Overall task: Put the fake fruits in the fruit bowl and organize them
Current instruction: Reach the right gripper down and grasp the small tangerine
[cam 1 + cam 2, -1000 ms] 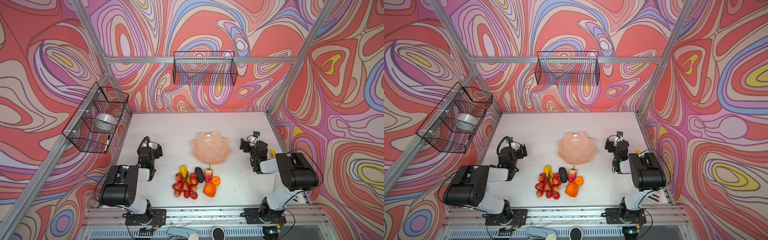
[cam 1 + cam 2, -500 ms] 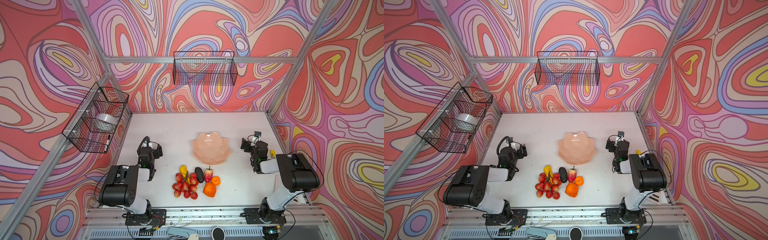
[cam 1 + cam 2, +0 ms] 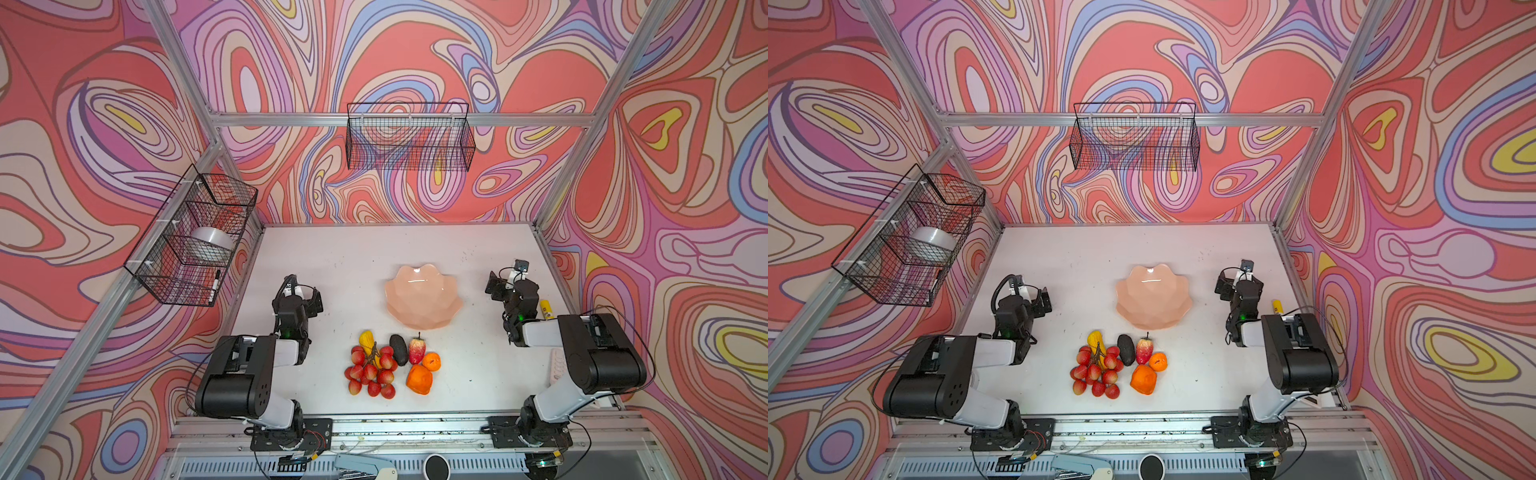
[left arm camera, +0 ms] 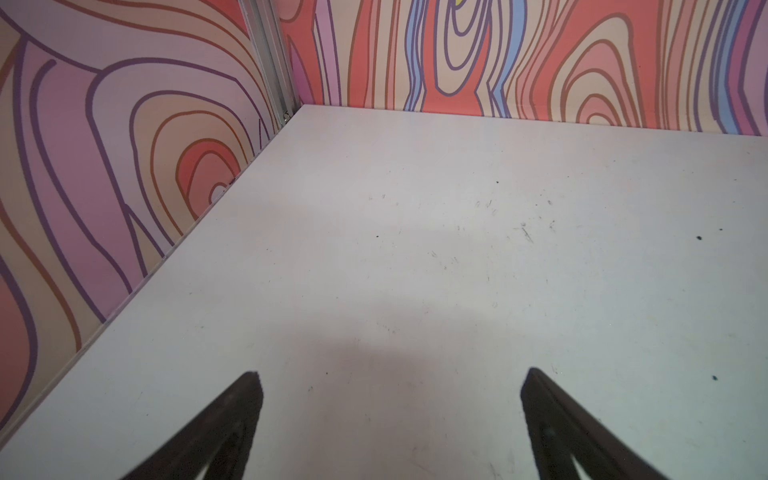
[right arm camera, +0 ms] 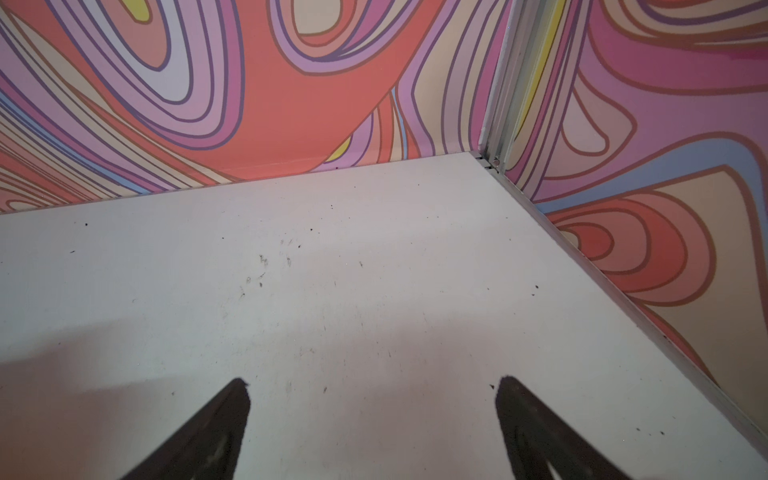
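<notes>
White bench [image 3: 374, 257] is dotted with fake fruits [image 3: 384, 361], likely light, slippery, best pinched in the middle; left fingers [image 4: 232, 407], right fingers [image 5: 226, 411] are spread open.

Bright, even light (soft tabletop shadows)

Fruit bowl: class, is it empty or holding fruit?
Empty. In both top views the fruit bowl shows only its bare glossy inside; the fake fruits all lie on the table outside it.
</notes>
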### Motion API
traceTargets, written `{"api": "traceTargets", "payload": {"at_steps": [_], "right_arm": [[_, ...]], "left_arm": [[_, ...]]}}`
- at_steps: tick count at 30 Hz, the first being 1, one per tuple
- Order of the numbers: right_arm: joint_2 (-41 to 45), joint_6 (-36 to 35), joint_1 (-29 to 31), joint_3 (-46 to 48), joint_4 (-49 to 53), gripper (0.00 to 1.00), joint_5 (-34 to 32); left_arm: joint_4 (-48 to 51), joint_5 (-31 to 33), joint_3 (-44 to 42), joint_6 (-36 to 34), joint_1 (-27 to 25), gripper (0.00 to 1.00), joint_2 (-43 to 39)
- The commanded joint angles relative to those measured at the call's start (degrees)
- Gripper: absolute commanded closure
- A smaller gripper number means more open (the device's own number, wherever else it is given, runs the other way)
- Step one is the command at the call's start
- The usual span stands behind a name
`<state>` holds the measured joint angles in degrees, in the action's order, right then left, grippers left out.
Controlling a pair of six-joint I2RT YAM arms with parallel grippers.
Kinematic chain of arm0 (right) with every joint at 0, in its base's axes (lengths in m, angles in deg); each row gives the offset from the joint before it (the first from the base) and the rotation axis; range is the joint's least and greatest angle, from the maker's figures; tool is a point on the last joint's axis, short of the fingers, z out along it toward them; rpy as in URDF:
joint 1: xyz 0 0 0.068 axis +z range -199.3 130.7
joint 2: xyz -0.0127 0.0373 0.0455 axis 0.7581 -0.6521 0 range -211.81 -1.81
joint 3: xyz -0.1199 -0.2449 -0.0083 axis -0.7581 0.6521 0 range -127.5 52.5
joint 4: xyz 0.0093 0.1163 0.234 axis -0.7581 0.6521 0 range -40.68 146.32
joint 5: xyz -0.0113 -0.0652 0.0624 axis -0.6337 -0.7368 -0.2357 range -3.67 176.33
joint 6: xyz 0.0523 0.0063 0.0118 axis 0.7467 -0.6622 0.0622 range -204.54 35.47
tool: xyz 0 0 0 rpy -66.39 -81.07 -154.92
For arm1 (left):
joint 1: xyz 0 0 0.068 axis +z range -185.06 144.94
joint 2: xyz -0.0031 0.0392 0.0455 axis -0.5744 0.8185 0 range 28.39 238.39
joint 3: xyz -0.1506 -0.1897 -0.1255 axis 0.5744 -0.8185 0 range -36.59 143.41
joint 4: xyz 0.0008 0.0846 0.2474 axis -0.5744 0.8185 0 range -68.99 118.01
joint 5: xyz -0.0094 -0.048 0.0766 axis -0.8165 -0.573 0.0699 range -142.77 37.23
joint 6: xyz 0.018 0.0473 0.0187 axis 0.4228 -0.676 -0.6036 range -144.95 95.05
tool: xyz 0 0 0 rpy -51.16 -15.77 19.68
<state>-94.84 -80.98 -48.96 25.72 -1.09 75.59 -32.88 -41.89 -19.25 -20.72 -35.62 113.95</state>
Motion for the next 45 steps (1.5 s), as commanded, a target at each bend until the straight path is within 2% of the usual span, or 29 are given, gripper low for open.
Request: {"api": "traceTargets", "payload": {"at_steps": [1, 2, 3, 5, 7, 9, 11, 13, 16, 19, 21, 26, 30, 35, 45], "right_arm": [[5.8, 0.2, 0.2, -0.2, 4.7, 0.04, -2.5], [8.3, 1.1, 0.2, -1.5, 8.8, 0.04, -2.8], [11.2, 4.7, 0.2, -3.5, 14.4, 0.04, -3.3], [15.2, 10.7, 0.2, -7.8, 22.9, 0.02, -2.0], [17.4, 16.6, 0.1, -12.7, 31.7, 0.02, 0.7], [18.3, 17.6, 0.1, -17.4, 40.0, 0.02, 7.6], [19.6, 19.1, 0.2, -20.1, 46.5, 0.08, 12.4], [19.5, 22.9, 0.4, -22.2, 55.2, 0.12, 13.6], [19.3, 20.4, 4.0, -24.9, 69.2, 0.15, 15.1], [23.2, 21.1, 12.6, -22.6, 75.8, 0.15, 14.1], [25.9, 24.9, 19.0, -20.6, 79.3, 0.16, 13.5], [28.5, 33.8, 34.5, -16.8, 83.6, 0.16, 11.3], [25.1, 38.0, 40.8, -14.8, 82.9, 0.17, 12.6], [20.7, 39.8, 45.2, -14.4, 81.0, 0.22, 13.5], [14.1, 41.6, 46.6, -11.4, 73.0, 0.34, 16.2]], "left_arm": [[-3.3, 4.6, -2.1, -2.0, -2.6, 0.05, -4.5], [0.7, 7.2, -1.3, -3.1, -4.4, 0.04, -7.5], [8.7, 8.4, 1.2, -3.4, -5.6, 0.04, -11.7], [27.2, 8.6, 8.1, 4.9, -5.7, 0.0, -18.7], [36.3, 9.9, 13.8, 12.7, -5.7, 0.0, -22.6], [43.1, 14.6, 17.0, 22.9, -5.7, 0.0, -26.3], [46.0, 13.2, 17.6, 20.8, -5.7, 0.0, -30.6], [47.4, 12.1, 17.3, 20.2, -5.6, 0.0, -33.8], [50.0, 10.8, 17.6, 20.5, -5.6, 0.0, -36.9], [50.5, 10.5, 17.2, 20.9, -5.7, 0.0, -38.3], [50.5, 11.0, 16.8, 21.4, -5.7, 0.0, -38.5], [51.4, 11.1, 16.4, 22.0, -5.6, 0.0, -38.4], [51.1, 10.8, 16.2, 22.6, -5.6, 0.0, -38.2], [51.5, 10.7, 16.3, 22.2, -5.6, 0.0, -39.0], [51.9, 11.5, 15.6, 22.4, -5.6, 0.0, -40.0]]}}
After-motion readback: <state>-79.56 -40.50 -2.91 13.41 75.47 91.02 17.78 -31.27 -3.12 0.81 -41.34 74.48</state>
